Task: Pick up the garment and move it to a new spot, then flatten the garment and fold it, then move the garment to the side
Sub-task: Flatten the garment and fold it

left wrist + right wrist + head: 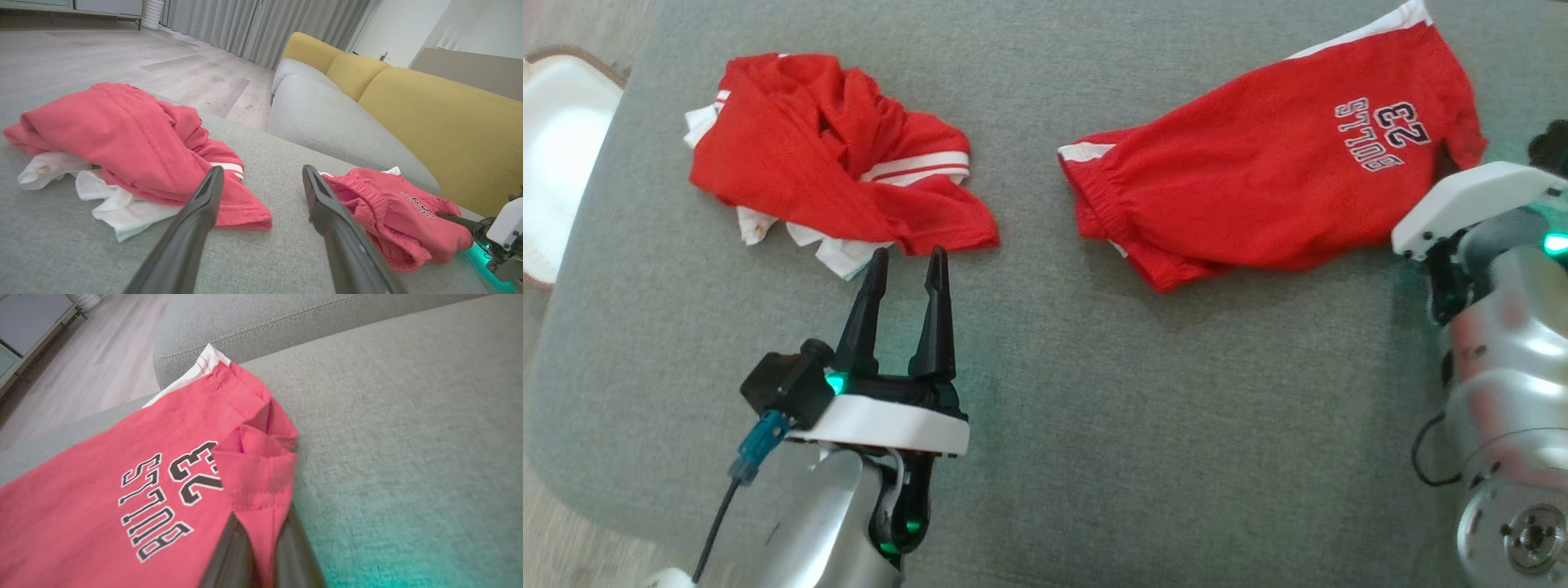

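Two red garments lie on the grey cushion (1094,408). Red shorts (1274,163) printed "BULLS 23" are spread at the right, also seen as the shorts (392,212) and the shorts (122,498). My right gripper (261,526) is shut on a fold of their hem at the right corner, with its dark fingers (229,559) on both sides of the cloth. Its white wrist housing (1470,204) sits by that corner. A crumpled red and white garment (833,155) lies at the left. My left gripper (908,255) stands open just short of its near edge, holding nothing.
A white padded seat (556,163) stands off the cushion's left edge. Beyond the cushion are a grey sofa seat (327,114) with yellow back cushions (429,122), and a wooden floor (122,53). Bare grey fabric lies between and in front of the two garments.
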Available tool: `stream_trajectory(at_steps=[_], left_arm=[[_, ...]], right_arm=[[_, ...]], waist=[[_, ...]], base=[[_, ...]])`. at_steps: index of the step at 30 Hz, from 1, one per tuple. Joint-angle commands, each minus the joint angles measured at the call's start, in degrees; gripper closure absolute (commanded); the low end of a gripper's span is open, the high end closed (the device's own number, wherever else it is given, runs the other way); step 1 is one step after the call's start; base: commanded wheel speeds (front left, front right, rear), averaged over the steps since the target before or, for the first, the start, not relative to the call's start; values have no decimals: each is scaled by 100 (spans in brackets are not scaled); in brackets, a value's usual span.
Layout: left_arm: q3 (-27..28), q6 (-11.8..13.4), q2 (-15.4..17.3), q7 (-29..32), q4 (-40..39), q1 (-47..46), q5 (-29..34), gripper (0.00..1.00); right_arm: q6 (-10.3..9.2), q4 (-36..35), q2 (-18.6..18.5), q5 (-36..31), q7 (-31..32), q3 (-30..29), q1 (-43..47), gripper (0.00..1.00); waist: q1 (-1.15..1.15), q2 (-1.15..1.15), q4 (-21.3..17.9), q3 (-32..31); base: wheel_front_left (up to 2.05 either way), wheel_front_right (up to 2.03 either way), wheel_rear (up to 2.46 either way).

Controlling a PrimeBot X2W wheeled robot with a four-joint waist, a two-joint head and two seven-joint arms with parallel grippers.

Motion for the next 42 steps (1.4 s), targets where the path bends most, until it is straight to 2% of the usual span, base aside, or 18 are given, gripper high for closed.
stream_trajectory(at_steps=[1, 4, 5, 11, 23, 29, 37, 42], left_arm=[[184, 8, 31, -29, -169, -149, -19, 0], [209, 4, 31, -29, -165, -141, -3, 0], [228, -15, 31, -29, -154, -123, 20, 0], [318, -45, 31, -29, -196, -7, 78, 0], [491, -168, 31, -29, -226, 320, 223, 0], [419, -288, 31, -29, -231, 406, 302, 0], [425, -326, 31, -29, -205, 407, 359, 0], [416, -325, 31, -29, -162, 458, 340, 0]], right_arm=[[-4, -37, 176, -55, -277, 228, -107, 100], [-4, -20, 192, -26, -561, 332, -114, 100], [-4, -17, 206, 79, -850, 363, -82, 100], [-4, -43, 237, 516, -1293, 378, 108, 100], [-4, -899, 281, 1312, -1527, 283, 1359, 100], [-4, -1032, 287, 1881, -1535, 656, 1687, 100], [-4, -1385, 288, 2302, -1537, 1092, 1742, 100], [-4, -1640, 288, 2518, -1537, 1600, 1743, 100]], waist=[[0, 0, -74, -52], [0, 0, -151, -103], [0, 0, -240, -186], [0, 0, -552, -433], [0, 0, -1200, -937], [0, 0, -1264, -1002], [0, 0, -1190, -1053], [0, 0, -1077, -1168]], base=[[0, 0, 0], [0, 0, 0], [0, 0, 0], [0, 0, 0], [0, 0, 0], [0, 0, 0], [0, 0, 0], [0, 0, 0]])
